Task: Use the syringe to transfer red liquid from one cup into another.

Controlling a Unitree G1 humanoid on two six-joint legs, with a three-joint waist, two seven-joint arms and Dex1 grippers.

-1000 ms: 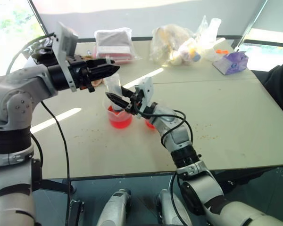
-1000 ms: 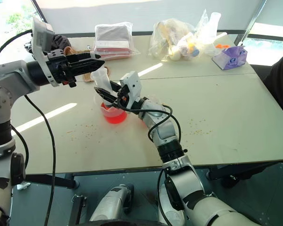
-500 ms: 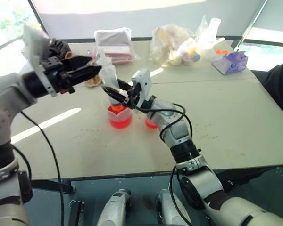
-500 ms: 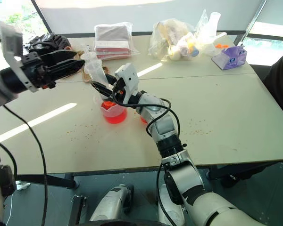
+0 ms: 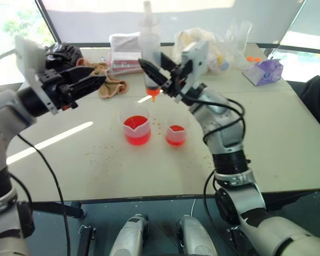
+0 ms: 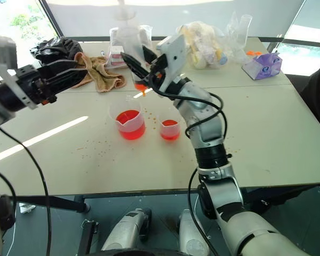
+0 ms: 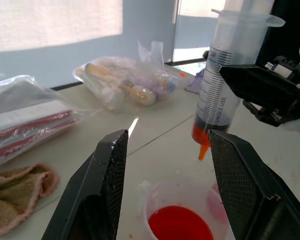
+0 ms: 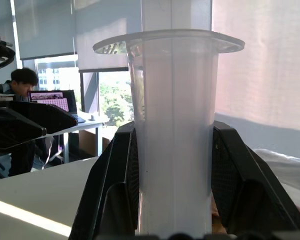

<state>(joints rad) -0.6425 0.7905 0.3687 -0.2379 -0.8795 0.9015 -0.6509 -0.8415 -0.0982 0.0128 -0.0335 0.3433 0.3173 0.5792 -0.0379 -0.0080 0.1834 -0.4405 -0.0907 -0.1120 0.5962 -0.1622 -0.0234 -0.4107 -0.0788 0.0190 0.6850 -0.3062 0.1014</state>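
The clear syringe (image 5: 149,50) hangs upright above the table with my right gripper (image 5: 159,74) shut on its barrel. Its orange tip (image 5: 153,94) points down, above and slightly behind the spouted beaker (image 5: 136,128), which holds red liquid (image 5: 135,125). A little red liquid sits at the barrel's bottom (image 7: 200,132). The smaller cup (image 5: 176,132) stands just right of the beaker, also with some red liquid in it. My left gripper (image 5: 98,79) is open, level, to the left of the syringe and apart from it. The right wrist view shows the barrel (image 8: 175,125) between the fingers (image 8: 115,185).
A tan cloth (image 5: 109,85) and a black bundle (image 5: 64,53) lie at the back left. Plastic bags (image 5: 200,47), a wrapped pack (image 5: 125,50) and a purple box (image 5: 262,70) line the far side. Orange specks dot the table. A person sits at the right edge (image 5: 316,98).
My right gripper has lifted the syringe up out of the beaker and a little to the right. The left gripper has opened, let go of the syringe and drawn back to the left.
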